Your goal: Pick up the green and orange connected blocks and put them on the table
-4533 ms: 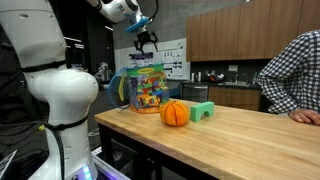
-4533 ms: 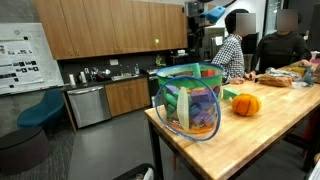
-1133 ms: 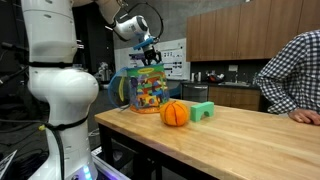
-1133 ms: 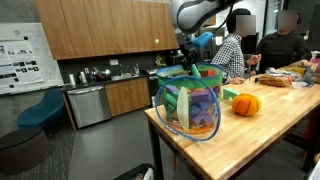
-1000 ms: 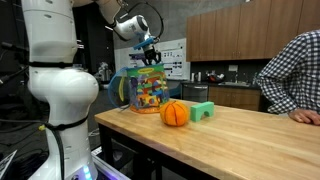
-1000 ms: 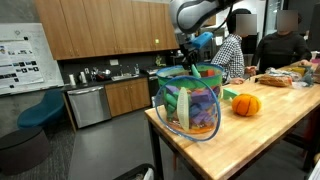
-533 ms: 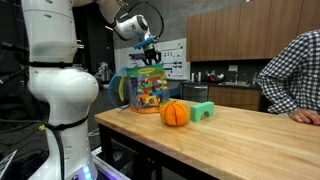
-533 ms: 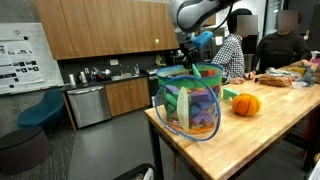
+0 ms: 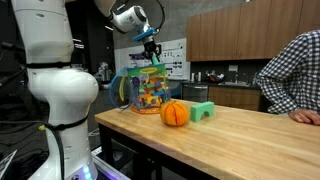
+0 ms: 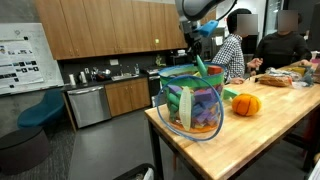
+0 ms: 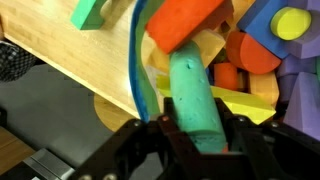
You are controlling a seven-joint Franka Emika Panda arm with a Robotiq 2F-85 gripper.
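In the wrist view a green block (image 11: pixel 193 100) runs lengthwise between my fingers, and an orange block (image 11: pixel 185 22) is joined to its far end. My gripper (image 11: pixel 195 135) is shut on the green block. In both exterior views the gripper (image 9: pixel 151 45) (image 10: pixel 194 46) hangs just above a clear bag of coloured blocks (image 9: pixel 148 88) (image 10: pixel 190 100), with the green block (image 10: pixel 201 67) slanting down from it toward the bag's rim. The bag stands at one end of the light wooden table (image 9: pixel 250 140) (image 10: pixel 270 125) (image 11: pixel 60 45).
An orange pumpkin-like ball (image 9: pixel 175 113) (image 10: pixel 246 104) and a green arch block (image 9: pixel 202 111) sit on the table beside the bag. A person in a checked shirt (image 9: pixel 295 70) leans on the far side. The bag's blue handle (image 11: pixel 138 70) curves close to the held block.
My gripper has come down toward the bag's mouth and closed on the green block. Everything else on the table stays put.
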